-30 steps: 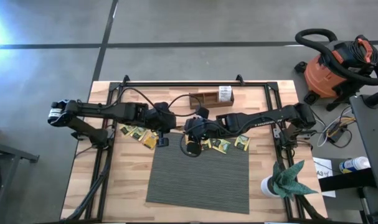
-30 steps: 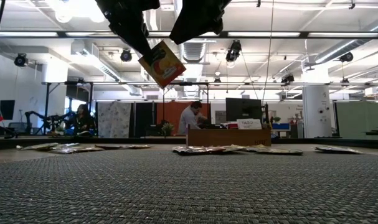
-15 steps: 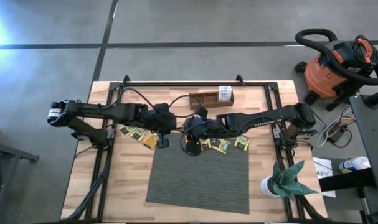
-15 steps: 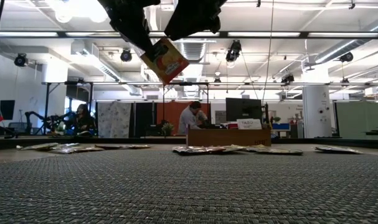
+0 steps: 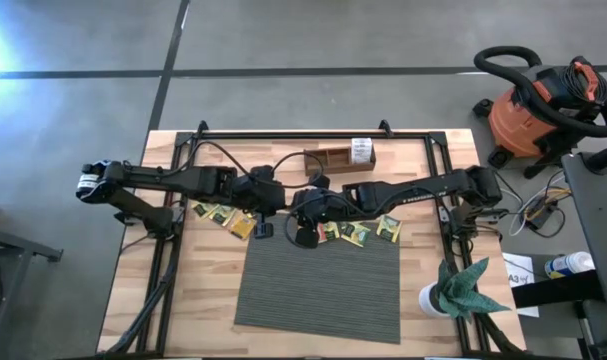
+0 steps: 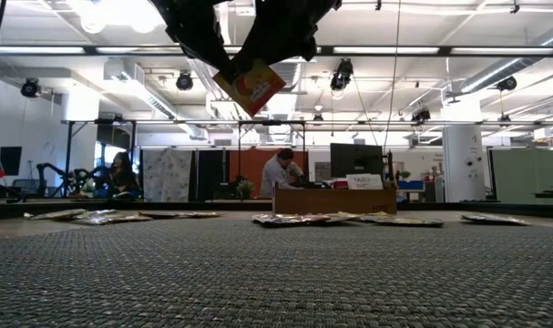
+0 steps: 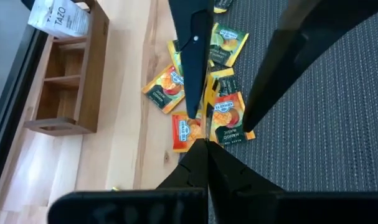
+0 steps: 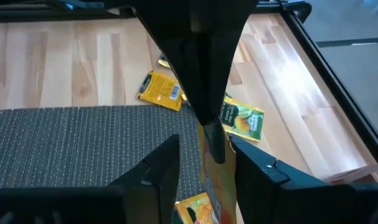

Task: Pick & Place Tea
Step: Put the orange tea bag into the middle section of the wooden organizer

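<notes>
An orange tea sachet (image 6: 250,84) hangs high over the grey mat (image 5: 318,285), with my left gripper (image 7: 204,146) shut on it. My right gripper (image 8: 204,143) is open and faces the left one. Its fingers stand on either side of the sachet (image 8: 212,177), which shows edge-on between them. No touch shows. Many more sachets lie flat on the wood along the mat's far edge: green ones (image 5: 358,233), and orange ones (image 7: 229,118) under the grippers. The wooden tray (image 5: 333,157) stands at the table's far side. My left gripper pinches the sachet's upper edge (image 7: 207,127) between its two shut fingers, near one corner (image 6: 229,73). The fingers slant down from the table's left. The sachet hangs tilted below them, clear of the mat and the table.
A labelled card (image 7: 58,15) stands at one end of the tray. A potted plant (image 5: 463,290) stands at the table's near right corner. A dark frame rail (image 5: 293,133) runs along the far edge. More sachets (image 5: 218,213) lie left of the grippers.
My right gripper has moved toward the table's left and slightly down, up to the hanging sachet, so its fingers now stand around it. The sachet has tipped a little and sits slightly higher in the low view.
</notes>
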`<state>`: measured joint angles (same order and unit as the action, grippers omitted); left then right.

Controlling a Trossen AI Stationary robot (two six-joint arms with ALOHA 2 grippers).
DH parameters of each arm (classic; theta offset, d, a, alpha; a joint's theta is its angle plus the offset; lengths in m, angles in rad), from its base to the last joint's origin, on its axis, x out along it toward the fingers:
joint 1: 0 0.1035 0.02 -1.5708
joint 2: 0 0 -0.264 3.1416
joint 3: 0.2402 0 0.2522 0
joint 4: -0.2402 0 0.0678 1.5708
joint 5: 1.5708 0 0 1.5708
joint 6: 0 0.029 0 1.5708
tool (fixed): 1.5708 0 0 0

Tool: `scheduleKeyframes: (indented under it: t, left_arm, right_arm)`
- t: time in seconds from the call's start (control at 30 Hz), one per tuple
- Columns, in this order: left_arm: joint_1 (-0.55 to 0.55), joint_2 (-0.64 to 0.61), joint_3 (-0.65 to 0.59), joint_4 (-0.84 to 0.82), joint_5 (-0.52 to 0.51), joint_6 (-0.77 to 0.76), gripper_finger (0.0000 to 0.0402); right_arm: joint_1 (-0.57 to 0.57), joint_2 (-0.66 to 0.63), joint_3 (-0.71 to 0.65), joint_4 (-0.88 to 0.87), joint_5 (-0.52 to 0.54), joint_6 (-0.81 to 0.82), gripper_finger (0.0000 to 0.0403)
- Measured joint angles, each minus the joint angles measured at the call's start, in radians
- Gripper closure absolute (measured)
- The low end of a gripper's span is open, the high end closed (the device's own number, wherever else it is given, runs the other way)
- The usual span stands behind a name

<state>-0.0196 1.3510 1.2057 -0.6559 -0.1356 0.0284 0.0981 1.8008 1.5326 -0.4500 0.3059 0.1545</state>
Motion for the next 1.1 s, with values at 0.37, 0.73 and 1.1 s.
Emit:
scheduleKeyframes:
  t: [0.37,0.73,1.1]
  left_arm:
    - [0.000,0.000,0.000,0.003,0.000,-0.001,0.0401]
    - [0.000,-0.002,0.000,0.012,0.000,-0.063,0.0401]
    - [-0.013,-0.079,0.000,0.007,-0.134,-0.186,0.0326]
  right_arm:
    - [0.000,0.000,0.000,0.000,0.000,0.024,0.0316]
    - [0.000,0.000,0.000,-0.002,0.000,0.063,0.0389]
    - [0.002,-0.001,0.001,-0.002,0.000,0.120,0.0394]
